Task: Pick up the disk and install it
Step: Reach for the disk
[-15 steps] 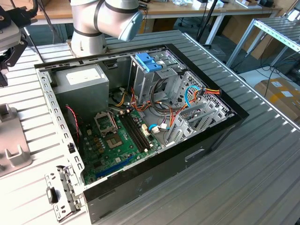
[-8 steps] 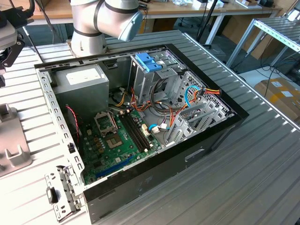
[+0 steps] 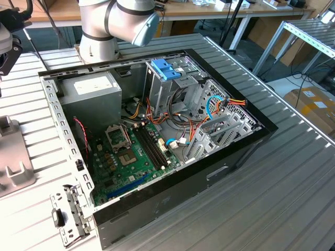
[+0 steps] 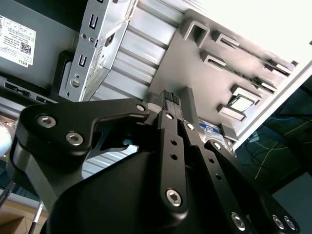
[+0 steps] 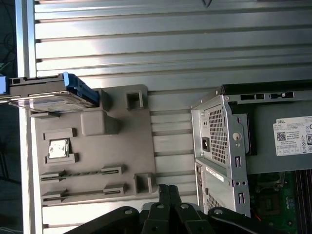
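First wrist view: disk (image 5: 48, 92), a flat silver-grey metal hard drive in light-blue plastic frame, sits on a grey moulded holder plate (image 5: 122, 141), unlifted and uninstalled; black claw (image 5: 168, 191), clenched empty, hangs well apart. Exterior view: holder plate at nine o'clock of open black computer case (image 3: 172, 193).

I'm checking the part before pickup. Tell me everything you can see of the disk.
In the first wrist view the disk is a thin silver-grey metal slab with a dark side, clipped in a light-blue plastic frame showing at both ends. It rests at one end of the grey holder plate, seen nearly edge-on, its exact pose unclear. The gripper is at the plate's opposite end, apart from it.
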`<state>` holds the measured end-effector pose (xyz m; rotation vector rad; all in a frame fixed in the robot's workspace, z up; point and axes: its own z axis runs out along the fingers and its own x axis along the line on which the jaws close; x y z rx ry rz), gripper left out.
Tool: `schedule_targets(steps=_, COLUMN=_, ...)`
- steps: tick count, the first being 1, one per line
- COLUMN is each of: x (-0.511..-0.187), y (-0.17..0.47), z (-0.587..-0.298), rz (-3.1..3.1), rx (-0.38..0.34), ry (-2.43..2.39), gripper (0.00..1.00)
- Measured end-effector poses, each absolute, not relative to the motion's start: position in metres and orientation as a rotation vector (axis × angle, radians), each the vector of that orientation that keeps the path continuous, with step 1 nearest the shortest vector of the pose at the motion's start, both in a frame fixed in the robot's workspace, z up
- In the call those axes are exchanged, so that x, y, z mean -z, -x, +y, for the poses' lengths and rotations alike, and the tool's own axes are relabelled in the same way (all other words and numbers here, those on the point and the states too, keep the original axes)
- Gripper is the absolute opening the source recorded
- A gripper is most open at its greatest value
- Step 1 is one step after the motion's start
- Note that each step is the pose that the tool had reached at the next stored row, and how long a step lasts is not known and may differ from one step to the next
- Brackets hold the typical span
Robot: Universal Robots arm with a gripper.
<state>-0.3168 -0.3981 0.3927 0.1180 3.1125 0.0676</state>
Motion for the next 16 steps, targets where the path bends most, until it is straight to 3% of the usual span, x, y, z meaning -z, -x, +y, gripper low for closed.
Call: schedule_targets(steps=16, x=-0.3924, y=0.3258, z=-0.3978, rz=3.113, rx=-0.068, ry=-0.118, gripper=0.11)
